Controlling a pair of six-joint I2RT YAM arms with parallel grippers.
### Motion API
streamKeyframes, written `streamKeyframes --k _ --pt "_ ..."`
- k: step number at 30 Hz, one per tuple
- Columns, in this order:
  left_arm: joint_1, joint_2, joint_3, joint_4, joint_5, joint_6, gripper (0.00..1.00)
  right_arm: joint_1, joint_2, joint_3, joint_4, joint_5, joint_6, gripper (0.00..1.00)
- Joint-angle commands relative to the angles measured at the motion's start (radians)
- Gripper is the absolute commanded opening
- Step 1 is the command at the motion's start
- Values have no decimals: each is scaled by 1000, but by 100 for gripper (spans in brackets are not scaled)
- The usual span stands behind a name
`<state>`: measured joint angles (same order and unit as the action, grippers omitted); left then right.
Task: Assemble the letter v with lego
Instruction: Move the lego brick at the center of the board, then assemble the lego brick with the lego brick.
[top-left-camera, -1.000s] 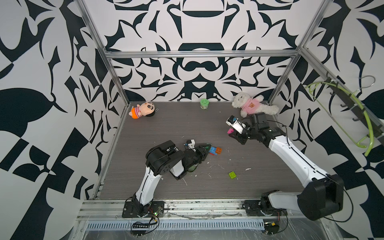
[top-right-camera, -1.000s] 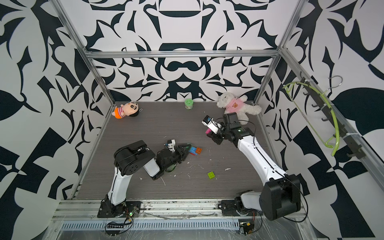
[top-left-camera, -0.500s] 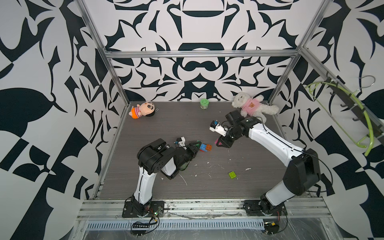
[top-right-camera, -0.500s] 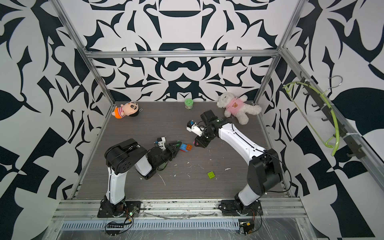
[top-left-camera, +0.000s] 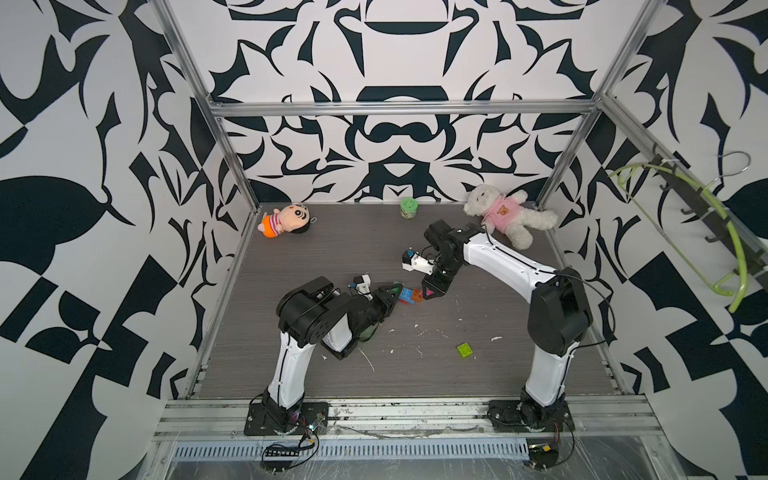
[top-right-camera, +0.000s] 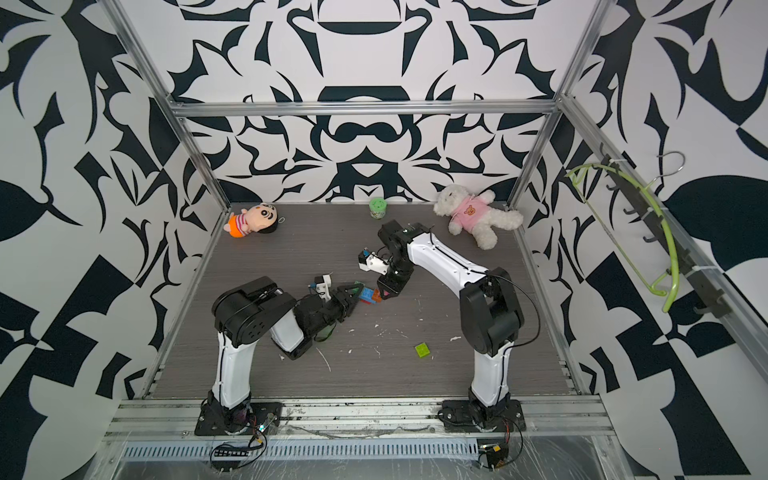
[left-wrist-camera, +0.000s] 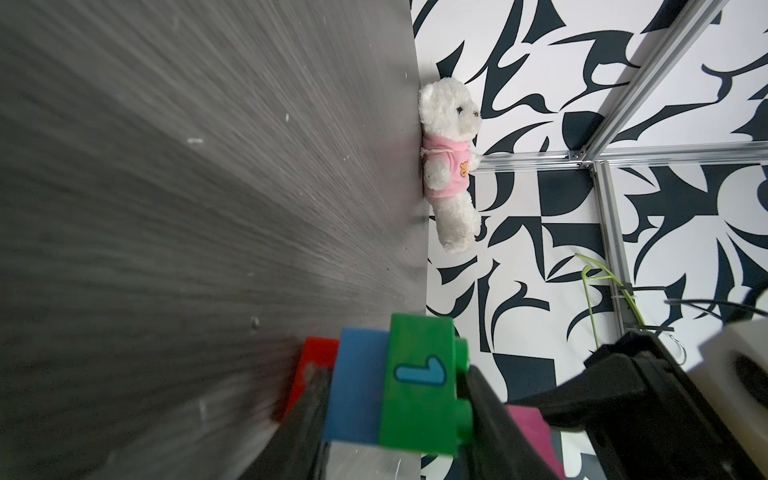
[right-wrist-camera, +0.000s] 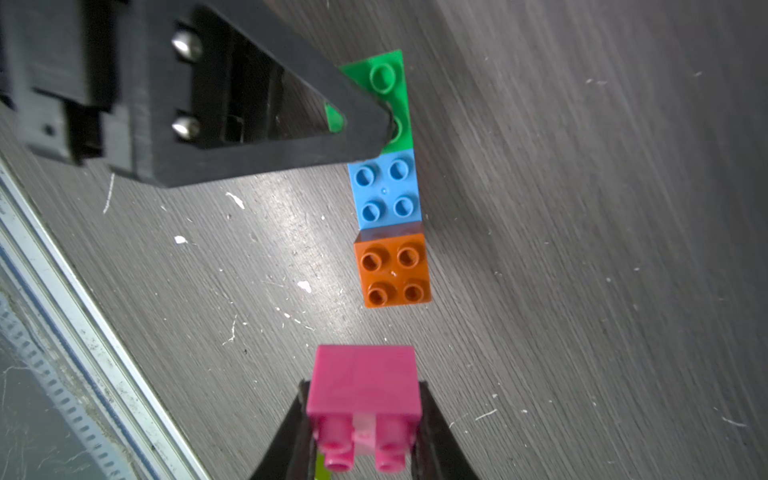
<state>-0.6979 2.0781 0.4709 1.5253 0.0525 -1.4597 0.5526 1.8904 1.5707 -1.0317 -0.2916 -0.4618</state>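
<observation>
Left jaws pinch the dark green studded plastic brick (left-wrist-camera: 419, 374), in line with a blue brick (right-wrist-camera: 384, 189) and an orange-brown brick (right-wrist-camera: 392, 270) on the grey worktop (top-left-camera: 332, 232); right jaws clamp a pink square brick (right-wrist-camera: 363, 380) nearby.

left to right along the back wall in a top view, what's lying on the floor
doll → green jar → teddy
</observation>
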Motion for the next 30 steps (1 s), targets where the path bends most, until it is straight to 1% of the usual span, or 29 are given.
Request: streamKeyframes --k 1,4,11,15,21,30 --pt "8 38 -15 -86 20 8 26 10 6 67 -67 17 -26 0" --pt "14 48 -11 -86 27 1 26 24 47 106 -109 52 -40 0" --pt "17 68 4 -86 43 -2 25 42 89 153 -134 125 -58 0" --pt "17 78 11 -86 47 -8 25 56 107 178 -151 127 -70 0" --pt "16 91 12 -85 51 -12 25 64 133 193 -164 171 -75 0" --pt "18 104 19 -85 60 -19 25 81 153 221 -183 201 -81 0"
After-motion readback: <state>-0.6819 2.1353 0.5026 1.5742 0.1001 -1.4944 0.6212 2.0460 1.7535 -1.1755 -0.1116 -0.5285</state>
